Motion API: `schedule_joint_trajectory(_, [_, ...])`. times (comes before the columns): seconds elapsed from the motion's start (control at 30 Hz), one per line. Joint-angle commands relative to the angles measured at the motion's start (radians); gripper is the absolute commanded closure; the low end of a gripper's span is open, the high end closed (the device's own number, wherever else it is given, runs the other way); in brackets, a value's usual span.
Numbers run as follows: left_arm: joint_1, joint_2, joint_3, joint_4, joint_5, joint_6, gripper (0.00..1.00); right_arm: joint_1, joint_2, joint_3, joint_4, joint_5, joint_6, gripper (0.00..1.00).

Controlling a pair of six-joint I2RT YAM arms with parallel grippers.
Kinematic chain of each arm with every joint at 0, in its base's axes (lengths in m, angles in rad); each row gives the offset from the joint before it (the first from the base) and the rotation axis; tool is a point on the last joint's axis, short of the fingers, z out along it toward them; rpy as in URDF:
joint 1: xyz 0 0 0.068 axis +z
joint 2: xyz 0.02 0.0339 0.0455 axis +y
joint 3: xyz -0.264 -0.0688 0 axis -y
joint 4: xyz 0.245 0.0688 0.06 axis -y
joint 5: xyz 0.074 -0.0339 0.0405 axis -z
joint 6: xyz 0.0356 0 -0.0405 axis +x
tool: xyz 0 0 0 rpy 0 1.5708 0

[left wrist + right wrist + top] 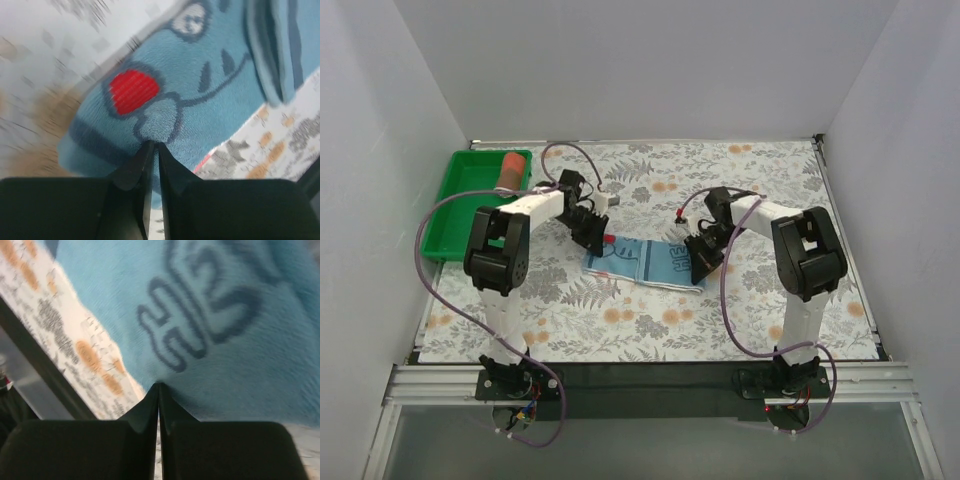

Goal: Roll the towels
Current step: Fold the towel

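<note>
The light blue towel (642,262) with dark cartoon print lies as a strip in the middle of the table. My left gripper (603,240) is slightly open over its left end; the left wrist view shows the jaws over the blue cloth (165,100) by a red patch. My right gripper (698,262) is shut over its right end; the right wrist view shows the jaws on top of the blue cloth (225,315) below dark lettering. The rust-red towel (510,168) lies rolled in the green tray (470,215) at the back left.
The table carries a floral-printed cover (650,330). White walls close in the back and both sides. A black rail (650,375) runs along the near edge by the arm bases.
</note>
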Motion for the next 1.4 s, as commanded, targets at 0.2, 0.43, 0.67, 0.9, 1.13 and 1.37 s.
schedule_joint_trajectory(0.2, [0.001,0.333,0.621,-0.072,0.055,0.063,0.56,0.126,-0.172,0.013,0.115,-0.362,0.129,0.75])
schedule_joint_trajectory(0.43, [-0.002,0.072,0.361,0.012,0.058,-0.004,0.50,-0.050,-0.214,0.112,0.092,-0.182,0.105,0.72])
schedule_joint_trajectory(0.67, [-0.011,-0.036,0.161,0.086,0.057,-0.060,0.57,-0.072,-0.082,0.153,0.079,-0.077,0.072,0.68])
schedule_joint_trajectory(0.9, [-0.011,0.051,0.182,0.123,0.060,-0.072,0.64,-0.067,0.003,0.132,0.079,-0.128,0.091,0.63])
schedule_joint_trajectory(1.13, [-0.011,0.188,0.277,0.152,0.088,-0.075,0.69,-0.003,0.016,0.005,0.118,-0.164,0.108,0.82])
schedule_joint_trajectory(1.37, [-0.011,0.329,0.435,0.155,0.117,-0.075,0.70,0.095,0.001,-0.104,0.179,-0.269,0.177,0.87])
